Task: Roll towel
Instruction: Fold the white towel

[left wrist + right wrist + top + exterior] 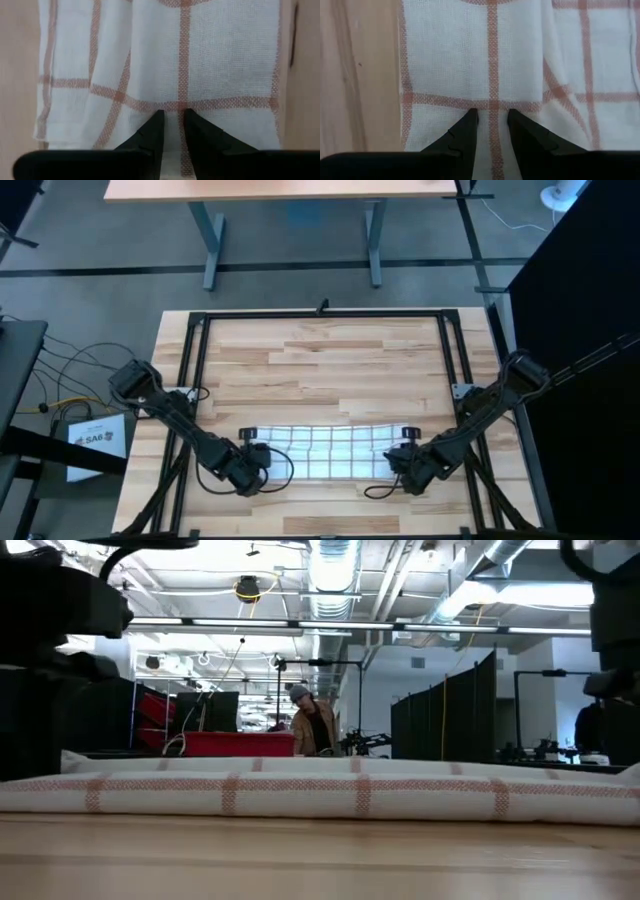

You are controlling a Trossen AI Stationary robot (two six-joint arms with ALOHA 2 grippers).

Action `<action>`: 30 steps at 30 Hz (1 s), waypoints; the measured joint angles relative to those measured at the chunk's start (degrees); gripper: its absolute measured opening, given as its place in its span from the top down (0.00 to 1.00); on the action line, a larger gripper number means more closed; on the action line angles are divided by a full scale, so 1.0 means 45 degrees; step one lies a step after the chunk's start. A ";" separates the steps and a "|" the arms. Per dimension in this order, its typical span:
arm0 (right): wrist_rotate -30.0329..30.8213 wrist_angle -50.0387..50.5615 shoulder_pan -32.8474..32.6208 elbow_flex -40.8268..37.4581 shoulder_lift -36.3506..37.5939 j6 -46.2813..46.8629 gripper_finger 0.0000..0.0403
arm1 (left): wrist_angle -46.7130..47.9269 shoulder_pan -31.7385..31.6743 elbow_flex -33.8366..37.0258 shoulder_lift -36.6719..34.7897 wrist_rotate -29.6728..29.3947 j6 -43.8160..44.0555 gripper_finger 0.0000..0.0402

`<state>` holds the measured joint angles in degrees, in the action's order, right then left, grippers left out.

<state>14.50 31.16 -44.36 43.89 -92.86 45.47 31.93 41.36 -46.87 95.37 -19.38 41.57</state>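
Note:
The towel, white with a thin-lined grid, lies on the wooden table as a long flat band of several layers, running left to right near the table's front. It shows as a low, thick strip in the low view. My left gripper is at the band's left end and my right gripper is at its right end. Each is closed to a narrow gap on the cloth, as the left wrist view and the right wrist view show. My left gripper has its fingertips on the top of the towel's left end, midway across the band, with a narrow strip of cloth between the fingers. It comes slanting down from the table's left. The towel lies flat on the table. My right gripper has its fingertips on the top of the towel's right end, midway across the band, with a narrow strip of cloth between the fingers. It comes slanting down from the table's right. The towel lies flat on the table.
A black metal frame runs round the tabletop. Bare wood lies beyond the towel toward the far edge. A person stands in the room behind the table. A box and cables sit off the table's left side.

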 joint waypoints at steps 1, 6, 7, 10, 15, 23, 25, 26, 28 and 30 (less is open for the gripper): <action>0.0004 0.0034 -0.0037 -0.0057 0.0009 0.0002 0.75 | 0.0029 0.0063 0.0041 -0.0038 -0.0069 0.0091 0.84; -0.0175 0.0681 0.0101 0.0254 0.0409 -0.0511 0.75 | 0.0501 0.0118 -0.0333 -0.0134 -0.0046 0.0058 0.84; -0.0257 0.1032 0.0140 0.0412 0.0580 -0.0606 0.75 | 0.0876 0.0118 -0.0601 -0.0132 0.0025 -0.0031 0.84; -0.0486 0.2294 -0.0019 0.1488 0.1109 -0.0687 0.75 | 0.2163 0.0133 -0.1982 -0.0097 0.0313 -0.0414 0.84; -0.0004 0.4299 -0.0559 0.4091 0.0931 -0.0863 0.75 | 0.4150 0.0365 -0.4898 -0.0093 -0.0493 -0.0445 0.84; 0.1727 0.6757 -0.1884 0.7450 -0.1967 -0.0254 0.75 | 0.5845 0.1565 -0.8255 0.1227 -0.2432 -0.0315 0.84; 0.1802 0.7351 -0.2135 0.8157 -0.3057 0.0203 0.75 | 0.6463 0.1749 -0.9058 0.2301 -0.2451 0.0084 0.84; 0.1859 0.7682 -0.2225 0.8481 -0.3591 0.0460 0.75 | 0.6826 0.1818 -0.9517 0.2905 -0.2549 0.0260 0.84; 0.1929 0.8249 -0.2323 0.9067 -0.4559 0.0982 0.75 | 0.7837 0.1923 -1.0436 0.4204 -0.2776 0.0703 0.84; 0.1930 0.8428 -0.2434 0.9521 -0.5331 0.1335 0.75 | 0.9048 0.2074 -1.1380 0.5563 -0.3179 0.1294 0.84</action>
<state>23.19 69.09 -55.31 86.73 -116.85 51.47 72.64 50.69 -98.08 120.41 -33.68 47.39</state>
